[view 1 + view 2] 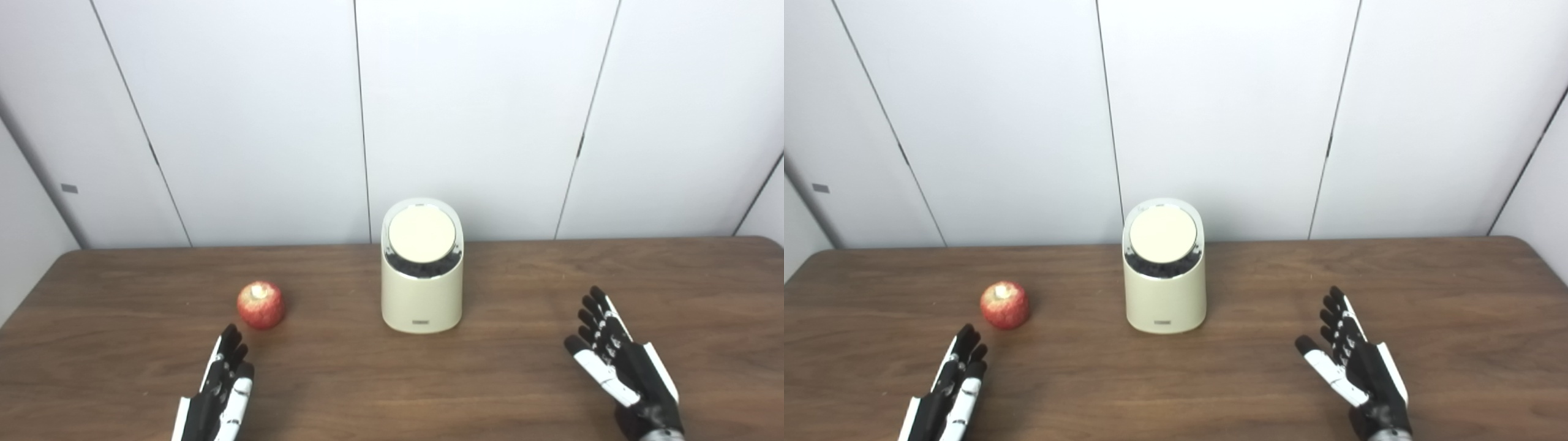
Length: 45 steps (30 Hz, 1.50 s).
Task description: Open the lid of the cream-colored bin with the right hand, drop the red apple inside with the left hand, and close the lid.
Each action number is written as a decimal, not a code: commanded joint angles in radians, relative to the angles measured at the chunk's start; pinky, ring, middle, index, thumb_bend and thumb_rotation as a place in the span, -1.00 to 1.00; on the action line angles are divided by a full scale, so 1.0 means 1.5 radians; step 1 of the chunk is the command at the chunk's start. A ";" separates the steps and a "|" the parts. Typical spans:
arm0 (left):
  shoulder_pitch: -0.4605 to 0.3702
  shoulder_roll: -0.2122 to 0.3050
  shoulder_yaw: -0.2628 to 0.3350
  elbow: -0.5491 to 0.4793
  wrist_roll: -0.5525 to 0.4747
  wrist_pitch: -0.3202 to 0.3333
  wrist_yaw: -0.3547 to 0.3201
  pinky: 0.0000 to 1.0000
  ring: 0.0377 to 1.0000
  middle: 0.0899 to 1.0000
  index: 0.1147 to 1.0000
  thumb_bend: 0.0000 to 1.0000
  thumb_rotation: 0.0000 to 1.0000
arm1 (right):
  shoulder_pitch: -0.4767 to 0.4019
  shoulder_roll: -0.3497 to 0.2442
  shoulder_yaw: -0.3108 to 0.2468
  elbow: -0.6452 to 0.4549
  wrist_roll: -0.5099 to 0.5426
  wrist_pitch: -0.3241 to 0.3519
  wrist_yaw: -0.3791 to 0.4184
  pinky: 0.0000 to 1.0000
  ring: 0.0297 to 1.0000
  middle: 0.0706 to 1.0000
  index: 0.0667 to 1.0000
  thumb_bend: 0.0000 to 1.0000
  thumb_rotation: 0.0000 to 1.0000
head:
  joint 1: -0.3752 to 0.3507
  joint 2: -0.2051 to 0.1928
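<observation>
The cream-colored bin [422, 288] stands upright at the table's middle, its round lid [422, 233] resting down over a dark rim. A red apple [261, 304] sits on the table to the bin's left, stem end up. My left hand [222, 387] hovers near the front edge, just below and slightly left of the apple, fingers stretched out and holding nothing. My right hand [615, 355] hovers open at the front right, palm inward, well apart from the bin. In the right eye view the bin [1165, 288] and apple [1004, 305] appear the same way.
The brown wooden table [527, 288] ends at a white panelled wall [478, 110] just behind the bin. Its far corners are rounded at the left and right.
</observation>
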State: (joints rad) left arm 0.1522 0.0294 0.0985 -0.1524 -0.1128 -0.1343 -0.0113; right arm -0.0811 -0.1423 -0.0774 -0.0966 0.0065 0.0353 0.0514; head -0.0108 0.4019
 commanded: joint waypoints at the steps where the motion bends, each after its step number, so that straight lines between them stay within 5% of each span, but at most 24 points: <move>1: 0.008 -0.009 -0.009 0.016 0.000 -0.006 -0.002 1.00 0.97 0.99 1.00 -0.47 0.05 | -0.041 0.003 0.010 -0.012 -0.032 -0.023 -0.014 0.92 0.89 0.88 0.90 0.63 0.00 | 0.000 0.000; 10: 0.012 -0.014 -0.017 0.017 0.014 -0.014 0.001 1.00 0.98 0.99 1.00 -0.61 0.04 | -0.156 0.009 0.045 -0.010 -0.096 0.038 -0.022 0.92 0.91 0.87 0.85 0.90 -0.14 | 0.005 -0.005; 22: 0.014 -0.016 -0.032 0.012 0.019 -0.015 -0.007 1.00 1.00 1.00 1.00 -0.69 -0.10 | -0.297 0.010 0.099 0.024 -0.179 0.105 -0.019 0.92 0.92 0.89 0.86 0.83 -0.37 | 0.017 -0.004; 30: 0.013 -0.018 -0.034 0.018 0.023 -0.022 -0.005 1.00 0.99 1.00 1.00 -0.70 -0.15 | -0.373 -0.003 0.121 0.096 -0.225 0.082 -0.027 0.81 0.90 0.89 0.85 0.81 -0.43 | 0.025 -0.002; 40: 0.012 -0.023 -0.038 0.023 0.026 -0.037 -0.002 1.00 0.96 0.98 1.00 -0.65 0.05 | -0.429 -0.011 0.145 0.189 -0.248 0.067 -0.027 0.75 0.89 0.90 0.85 0.83 -0.43 | 0.031 0.004; 45: 0.008 -0.031 -0.037 0.032 0.002 -0.058 -0.008 1.00 0.96 0.98 1.00 -0.63 0.03 | -0.446 -0.015 0.161 0.234 -0.270 0.026 -0.045 0.68 0.83 0.86 0.83 0.84 -0.49 | 0.036 0.008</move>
State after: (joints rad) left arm 0.1535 0.0087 0.0586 -0.1535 -0.0875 -0.1804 -0.0150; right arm -0.6810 -0.1531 0.1606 0.2689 -0.3787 0.1393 0.0129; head 0.0429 0.4127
